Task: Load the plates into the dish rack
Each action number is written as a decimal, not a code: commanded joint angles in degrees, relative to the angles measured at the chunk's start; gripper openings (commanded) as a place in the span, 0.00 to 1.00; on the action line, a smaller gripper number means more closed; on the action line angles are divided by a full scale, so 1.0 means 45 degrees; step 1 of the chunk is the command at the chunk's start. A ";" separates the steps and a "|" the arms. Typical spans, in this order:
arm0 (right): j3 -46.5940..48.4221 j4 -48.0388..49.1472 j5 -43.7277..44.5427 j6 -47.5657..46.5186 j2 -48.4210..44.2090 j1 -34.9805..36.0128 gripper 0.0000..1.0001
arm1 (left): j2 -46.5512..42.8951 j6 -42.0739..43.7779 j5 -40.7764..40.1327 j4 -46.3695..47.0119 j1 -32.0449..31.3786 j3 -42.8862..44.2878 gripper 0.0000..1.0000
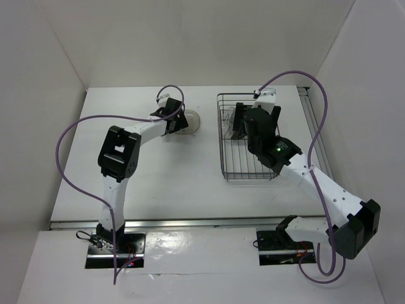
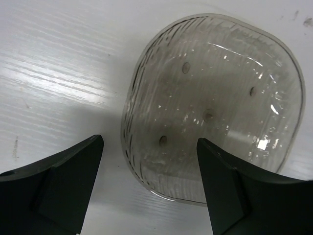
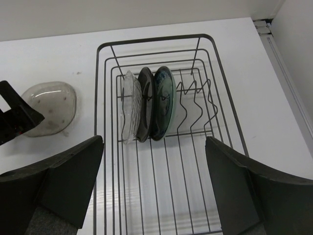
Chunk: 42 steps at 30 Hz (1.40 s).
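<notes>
The clear ribbed rounded-square plate (image 2: 215,103) lies flat on the white table, also visible in the top view (image 1: 193,124) and the right wrist view (image 3: 51,107). My left gripper (image 2: 150,145) is open just above its near edge, one finger on each side, holding nothing; it shows in the top view (image 1: 172,118). The dish rack (image 3: 161,38) holds three plates upright in its dividers: clear glass (image 3: 130,105), glossy black (image 3: 145,103) and dark blue-green. My right gripper (image 3: 154,147) is open and empty above the rack's near half (image 1: 239,121).
The rack (image 1: 225,172) stands on the right half of the table, with a rail (image 1: 314,126) along the table's right edge. White walls enclose the table on three sides. My left gripper's body (image 3: 14,120) shows beside the rounded-square plate.
</notes>
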 commanded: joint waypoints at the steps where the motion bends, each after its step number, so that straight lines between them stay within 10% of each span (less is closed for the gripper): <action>1: -0.0019 0.0724 0.0074 0.0012 0.0034 0.0124 0.92 | 0.0183 0.0151 -0.0520 -0.0800 0.0061 0.0606 0.91; 8: -0.0019 0.0861 -0.0065 0.0014 -0.0220 0.0240 0.93 | 0.0553 0.0269 -0.0833 -0.1192 0.0178 0.0745 0.69; 11: -0.0019 0.0861 -0.0065 0.0014 -0.0455 0.0241 0.93 | 0.0924 0.0269 -0.0559 -0.1639 0.0178 0.1251 0.25; 16: -0.0135 0.0861 -0.0182 0.0014 -0.0922 0.0241 0.93 | 0.1238 0.0269 -0.0694 -0.2401 0.0295 0.2111 0.02; 25: -0.0312 0.2184 -0.5409 -0.0708 -0.0376 -0.0012 0.94 | -0.2543 -0.0239 -0.2219 -0.2274 0.0295 -0.1545 0.00; 33: -0.0840 0.3732 -1.0177 -0.1196 -0.0279 -0.0285 0.96 | -1.0861 0.1771 0.0376 0.2692 -0.0231 -0.7768 0.00; 42: -0.0411 0.4418 -1.1510 -0.1588 0.0385 -0.0677 0.98 | -1.3545 0.1890 0.3011 0.3886 -0.1228 -0.9646 0.00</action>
